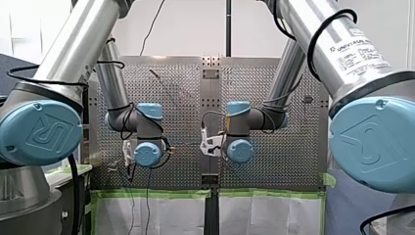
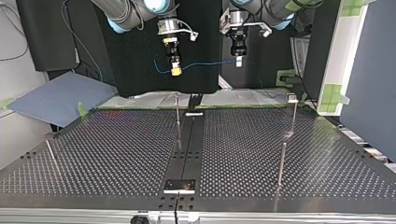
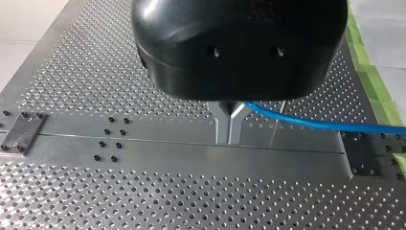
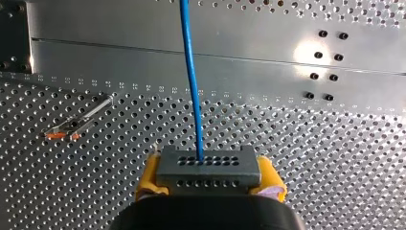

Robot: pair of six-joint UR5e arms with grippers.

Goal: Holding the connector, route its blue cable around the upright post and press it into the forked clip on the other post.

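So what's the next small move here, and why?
Probably lower both arms toward the table. My right gripper holds the connector, my left gripper pinches the blue cable, and the span between them hangs well above the upright post.

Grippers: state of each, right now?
My left gripper: shut on the blue cable.
My right gripper: shut on the connector.
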